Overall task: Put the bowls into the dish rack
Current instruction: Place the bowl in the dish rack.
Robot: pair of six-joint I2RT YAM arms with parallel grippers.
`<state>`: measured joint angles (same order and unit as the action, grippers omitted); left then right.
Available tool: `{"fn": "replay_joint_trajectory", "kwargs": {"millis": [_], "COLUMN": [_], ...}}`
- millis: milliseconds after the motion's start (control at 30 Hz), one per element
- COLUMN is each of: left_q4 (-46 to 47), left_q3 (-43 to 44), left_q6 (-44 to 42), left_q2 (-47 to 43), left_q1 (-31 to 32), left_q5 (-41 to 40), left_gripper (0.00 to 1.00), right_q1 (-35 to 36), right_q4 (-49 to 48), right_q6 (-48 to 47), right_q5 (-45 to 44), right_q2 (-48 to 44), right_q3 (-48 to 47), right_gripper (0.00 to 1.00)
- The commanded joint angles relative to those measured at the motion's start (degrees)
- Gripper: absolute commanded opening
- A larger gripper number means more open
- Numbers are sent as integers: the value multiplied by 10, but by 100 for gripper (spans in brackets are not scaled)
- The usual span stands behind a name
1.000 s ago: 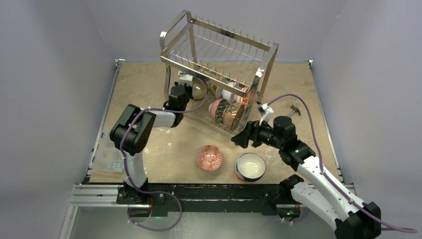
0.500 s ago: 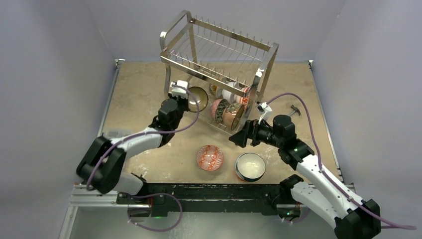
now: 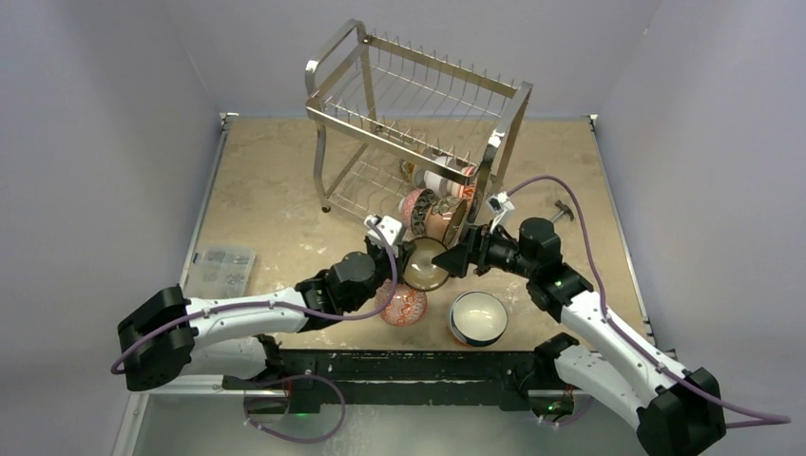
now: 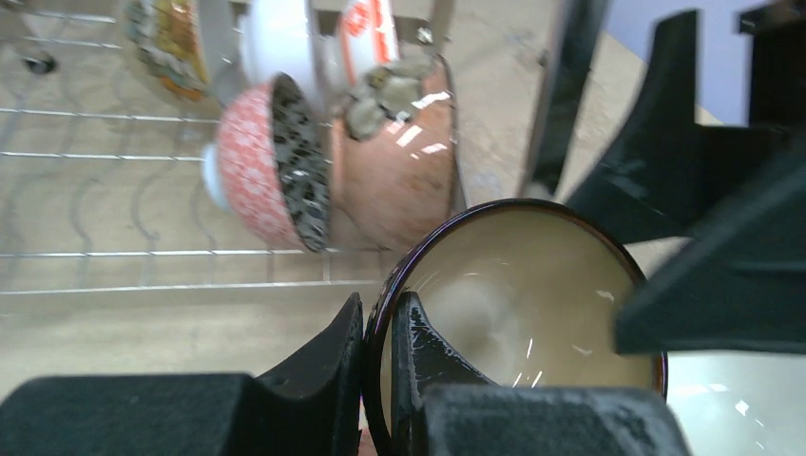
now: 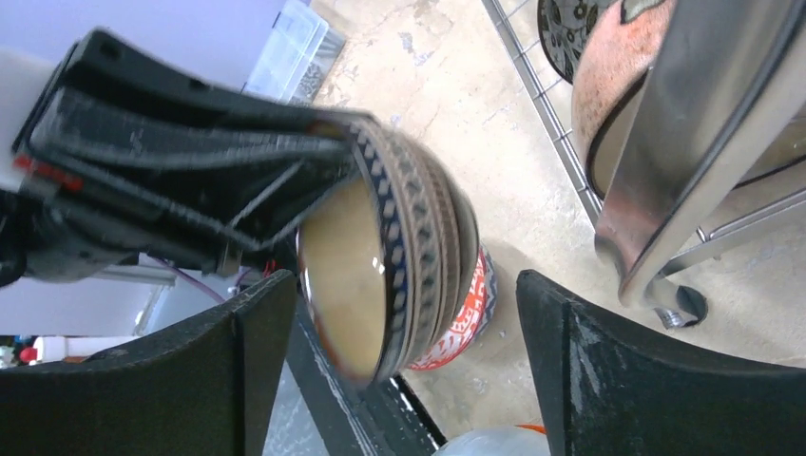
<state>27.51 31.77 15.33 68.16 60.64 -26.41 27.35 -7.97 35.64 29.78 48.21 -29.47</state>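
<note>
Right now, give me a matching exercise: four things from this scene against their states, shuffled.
1 left gripper
2 right gripper
3 white bowl
4 orange bowl

A standing on edge in the dish rack
B open, facing the tan bowl
C upright on the table
D shut on the tan bowl

Pairs: 1-D, 2-B, 3-C, 4-A

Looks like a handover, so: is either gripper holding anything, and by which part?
The left gripper pinches the tan bowl by its rim, one finger inside, one outside. The right gripper is open, facing that bowl, holding nothing.
</note>
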Motion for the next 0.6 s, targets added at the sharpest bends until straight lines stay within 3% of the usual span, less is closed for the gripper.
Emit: {"fn": "replay_joint_trajectory", "kwargs": {"millis": [0,133,200,267,300,367,433,567], "left_q4": [35,-2,-22,-23,-23,-29,-67,-189], "left_q3": [31,51,60,59,59,57,64,88], "left_q6": [63,73,78,83,87,101,138,242], "left_q2": [-9,-16,-22,-31,-35,-45,-56,-79], "left_q1": [38,40,41,41,41,40,39,13], "left_q5": [-37,-40,-46,-41,-37,-29,-28,49], "left_gripper": [0,0,2,15,23,42,72,94], "right_q1": [1,1,1,1,1,1,1,1], "right_q4": [-36,-37,-37,-37,-37,-36,-32,-16], "right_q6": [10,11,10,9,9,7,5,-2], "right_q5": [17,20,20,19,20,19,14,0], "right_q2": [11,13,14,15,16,14,9,-5], "right_q3": [11,13,11,9,8,7,6,1], "right_gripper": [81,50,26,5,0,0,0,0]}}
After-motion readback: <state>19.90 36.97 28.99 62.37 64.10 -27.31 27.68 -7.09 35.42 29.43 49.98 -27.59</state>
